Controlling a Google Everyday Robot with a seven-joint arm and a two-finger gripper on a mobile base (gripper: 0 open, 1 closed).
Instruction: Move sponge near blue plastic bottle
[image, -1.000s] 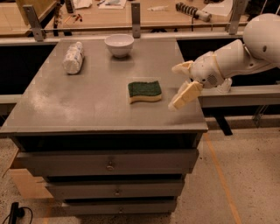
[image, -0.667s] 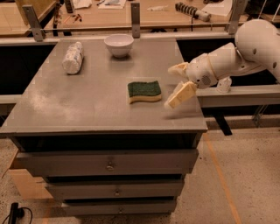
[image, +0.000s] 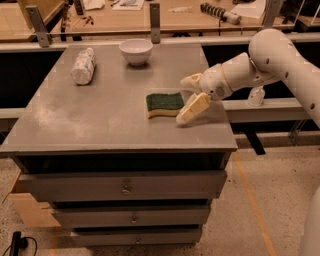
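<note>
Sponge (image: 165, 104) flat on counter (image: 100, 117), front-right of white bowl (image: 136, 51); not gripped. Blue plastic bottle (image: 83, 66) left of bowl, well apart from sponge. My end effector (image: 188, 95): spread wide, front-right of bowl, beside sponge. Est. transfer not begun.

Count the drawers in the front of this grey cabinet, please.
3, stacked one under another: the upper drawer, the middle drawer, the lowest drawer. None seems hidden. The open hand is above them, beside the sponge.

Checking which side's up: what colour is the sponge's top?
Sponge top: dark green, yellow foam below; camera view. Gripper at its right end.
</note>
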